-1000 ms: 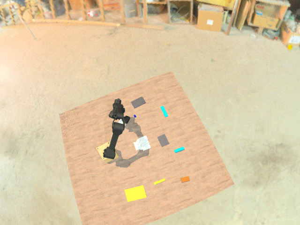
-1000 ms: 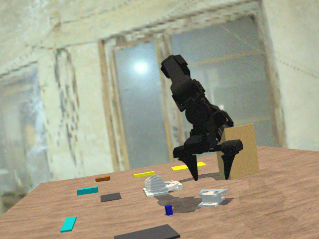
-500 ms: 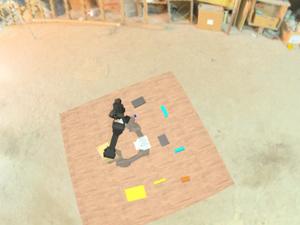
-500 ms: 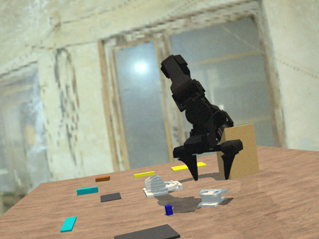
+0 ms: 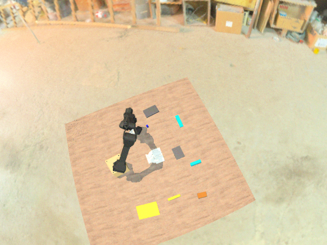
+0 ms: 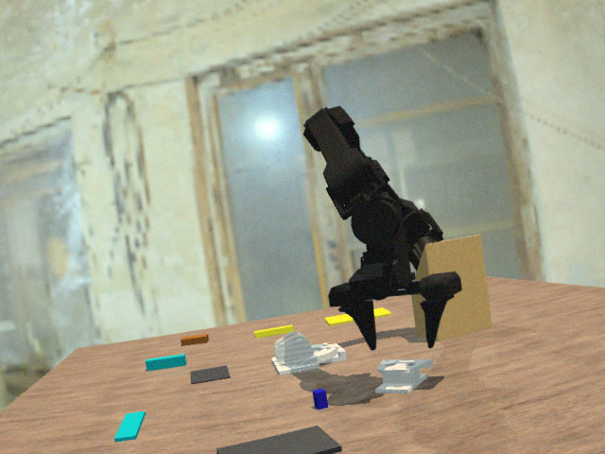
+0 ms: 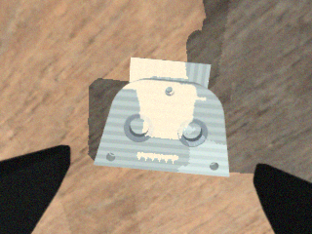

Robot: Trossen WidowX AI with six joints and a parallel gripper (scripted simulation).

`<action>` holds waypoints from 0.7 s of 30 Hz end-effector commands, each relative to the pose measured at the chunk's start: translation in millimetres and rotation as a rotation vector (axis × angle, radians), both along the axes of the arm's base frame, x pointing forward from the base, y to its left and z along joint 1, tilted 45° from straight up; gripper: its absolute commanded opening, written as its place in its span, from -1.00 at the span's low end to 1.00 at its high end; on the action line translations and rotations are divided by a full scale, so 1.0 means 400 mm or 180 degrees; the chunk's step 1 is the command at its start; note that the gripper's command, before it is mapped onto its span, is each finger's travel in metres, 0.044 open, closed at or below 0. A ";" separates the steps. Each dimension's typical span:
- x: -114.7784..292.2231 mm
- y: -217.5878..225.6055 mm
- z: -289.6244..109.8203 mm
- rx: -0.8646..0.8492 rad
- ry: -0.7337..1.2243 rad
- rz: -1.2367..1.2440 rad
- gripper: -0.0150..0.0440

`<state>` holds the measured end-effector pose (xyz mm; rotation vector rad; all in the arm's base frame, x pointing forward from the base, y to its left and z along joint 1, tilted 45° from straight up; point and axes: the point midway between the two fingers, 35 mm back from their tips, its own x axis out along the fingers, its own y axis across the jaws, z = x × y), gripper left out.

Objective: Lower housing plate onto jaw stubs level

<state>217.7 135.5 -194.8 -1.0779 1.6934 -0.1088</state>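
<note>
While my hand (image 5: pixel 133 129) (image 6: pixel 402 347) (image 7: pixel 163 163) stands above the surface (image 5: pixel 211 184) (image 6: pixel 527 371), its fingers are wide apart with nothing between them. The pale part that I take for the housing plate (image 5: pixel 132 131) (image 6: pixel 402 375) (image 7: pixel 166 114) is beneath me, on the surface, its top face level. In the wrist view it lies mostly beyond the line joining my fingertips, towards the upper edge. Its long straight edge runs nearly parallel to that line, so my closing direction spans its width. I judge that a short shift towards its rounded end, then a descent, is required before gripping. The tapering sides could let it slip. The white assembly (image 5: pixel 156 156) (image 6: pixel 296 357), presumably carrying the jaws, lies well apart; the plate is not yet fitted.
</note>
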 end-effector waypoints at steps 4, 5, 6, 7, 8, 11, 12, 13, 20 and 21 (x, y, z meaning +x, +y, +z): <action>0.002 -0.020 -0.020 -0.0009 0.0006 0.0014 1.00; 0.002 -0.023 -0.023 -0.0009 0.0006 0.0014 1.00; 0.002 -0.026 -0.026 -0.0009 0.0005 0.0015 1.00; 0.003 -0.029 -0.029 -0.0009 0.0005 0.0015 1.00; 0.003 -0.032 -0.032 -0.0009 0.0005 0.0016 1.00; 0.003 -0.040 -0.041 -0.0010 0.0005 0.0018 1.00; 0.003 -0.043 -0.044 -0.0010 0.0005 0.0018 1.00; 0.003 -0.046 -0.047 -0.0010 0.0005 0.0019 1.00; 0.003 -0.066 -0.068 -0.0012 0.0004 0.0022 1.00; 0.003 -0.069 -0.071 -0.0013 0.0004 0.0023 1.00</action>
